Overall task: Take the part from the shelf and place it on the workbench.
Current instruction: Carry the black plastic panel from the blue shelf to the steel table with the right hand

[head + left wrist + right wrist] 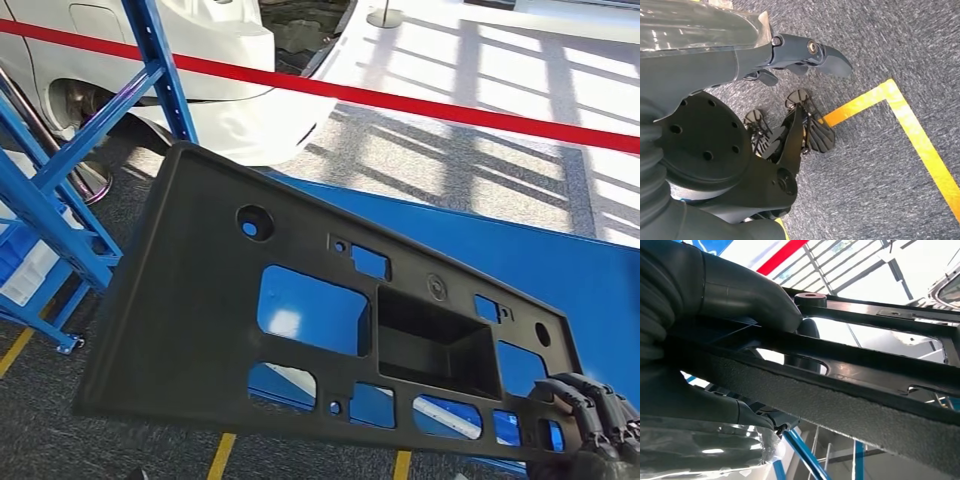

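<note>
The flat black plastic panel with rectangular cut-outs (189,310) hung tilted above the blue workbench (528,260), clamped at its near corner by the right hand (585,415); the right wrist view showed the thumb (753,295) pressed on its rim (874,415); beside the panel stood the blue steel shelf frame (53,200); the left hand (806,55), fingers loosely spread, holding nothing, hung over grey carpet (885,45) with yellow tape (919,140).

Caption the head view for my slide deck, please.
Right hand holds one end of the black plastic part, tilted above the blue workbench.
</note>
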`<control>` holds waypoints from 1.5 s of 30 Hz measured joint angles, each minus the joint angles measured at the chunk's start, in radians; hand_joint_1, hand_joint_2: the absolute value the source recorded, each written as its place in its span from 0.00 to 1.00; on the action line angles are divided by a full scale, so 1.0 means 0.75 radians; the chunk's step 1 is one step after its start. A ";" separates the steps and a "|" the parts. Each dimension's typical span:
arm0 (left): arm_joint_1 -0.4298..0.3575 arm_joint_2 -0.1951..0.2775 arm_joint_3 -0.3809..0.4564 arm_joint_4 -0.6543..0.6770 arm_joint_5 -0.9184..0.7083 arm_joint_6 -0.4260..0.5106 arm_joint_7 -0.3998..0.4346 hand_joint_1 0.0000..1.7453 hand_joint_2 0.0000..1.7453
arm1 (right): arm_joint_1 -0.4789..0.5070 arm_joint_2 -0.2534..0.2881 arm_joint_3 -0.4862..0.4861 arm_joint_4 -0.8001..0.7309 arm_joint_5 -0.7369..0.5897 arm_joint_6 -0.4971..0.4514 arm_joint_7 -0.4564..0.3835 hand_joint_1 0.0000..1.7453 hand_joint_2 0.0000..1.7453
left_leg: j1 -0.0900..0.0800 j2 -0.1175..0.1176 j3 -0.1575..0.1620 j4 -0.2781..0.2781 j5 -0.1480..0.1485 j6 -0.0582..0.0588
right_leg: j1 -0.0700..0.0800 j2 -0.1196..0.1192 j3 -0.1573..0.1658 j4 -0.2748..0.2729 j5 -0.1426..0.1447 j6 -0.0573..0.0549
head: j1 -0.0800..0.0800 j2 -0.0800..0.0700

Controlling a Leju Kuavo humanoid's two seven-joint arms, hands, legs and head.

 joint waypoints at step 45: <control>-0.005 0.001 0.006 0.000 0.000 -0.014 -0.005 0.00 1.00 | -0.013 0.029 -0.011 0.065 0.002 -0.003 0.009 1.00 1.00 | 0.002 0.011 0.174 0.021 -0.120 -0.042 | 0.025 -0.032 -0.157 -0.009 0.138 -0.057 | -0.003 0.000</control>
